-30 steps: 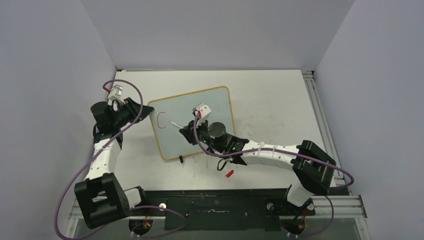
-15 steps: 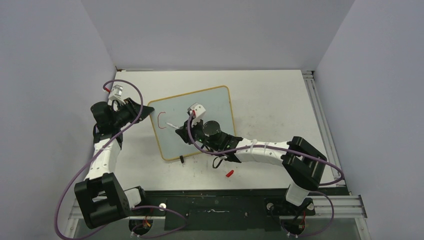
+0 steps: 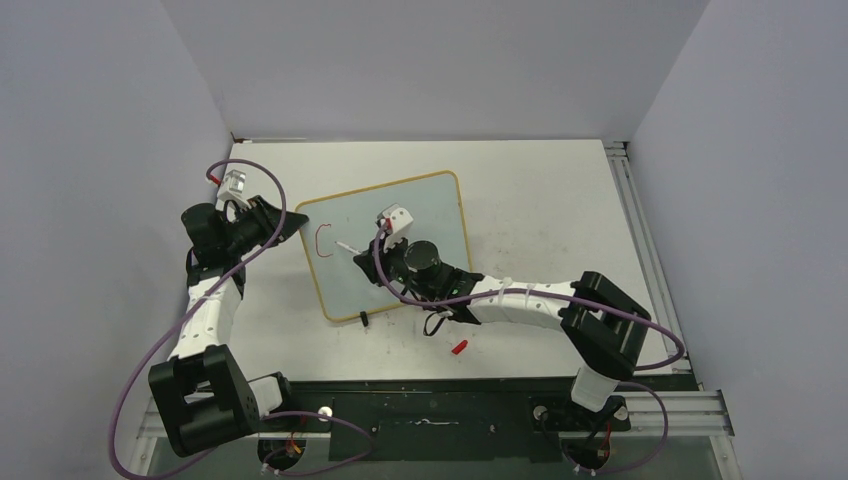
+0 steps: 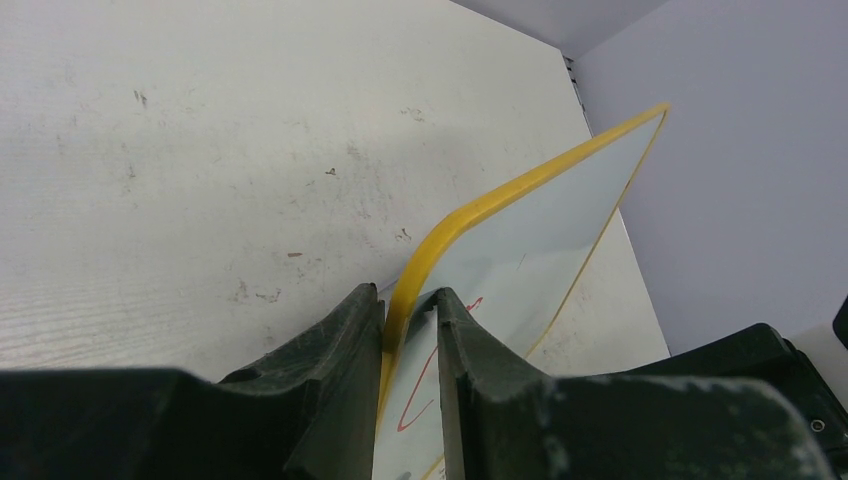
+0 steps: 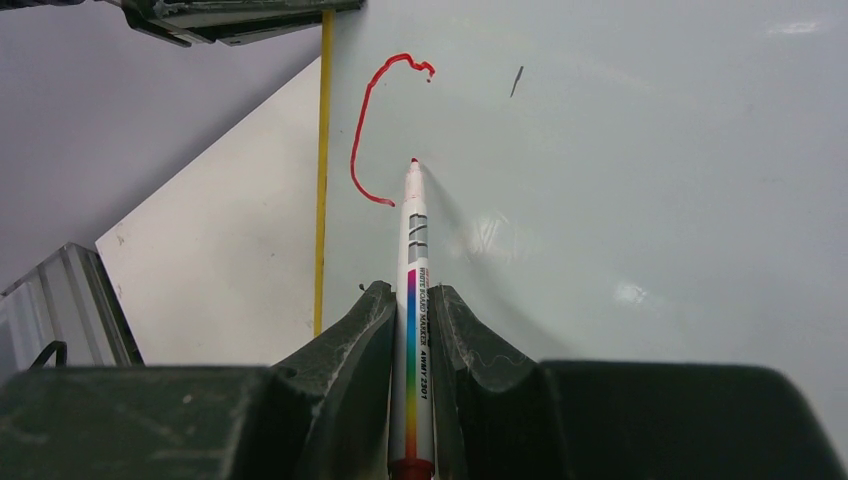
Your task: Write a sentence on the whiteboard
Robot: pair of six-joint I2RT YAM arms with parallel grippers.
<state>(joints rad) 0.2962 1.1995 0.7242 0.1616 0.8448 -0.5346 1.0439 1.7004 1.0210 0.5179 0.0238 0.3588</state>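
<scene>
- table (image 3: 540, 200): scuffed white top, carrying the board and both arms' reach.
- whiteboard (image 3: 440, 215): yellow-framed, held tilted up and askew at mid-table with its far-left corner towards the left arm. it sits in the same place as a second ago.
- right arm: stretched low across the table from the right base. its elbow has drawn in to the left over the last second and its wrist has slid a little towards the board's left edge. judged as repositioning for the next letter.
- left arm: raised and bent, forearm pointing at the board's far-left corner; no shift seen.
- left gripper (image 4: 410, 300): clamped on the yellow frame at that corner, steadying the board.
- right gripper (image 5: 410, 295): pinched tight round the marker, barrel running forward between the fingers.
- marker (image 5: 413, 250): rainbow-striped barrel, red tip just right of the "c"'s lower end; whether the tip touches the face cannot be told.
- sentence (image 5: 362, 130): only its first letter is present, a red "c" near the board's left edge. nothing has been added in the last second, so nearly all the writing remains.
- red cap (image 3: 459, 347): loose on the table, near the right forearm, off the board.
</scene>
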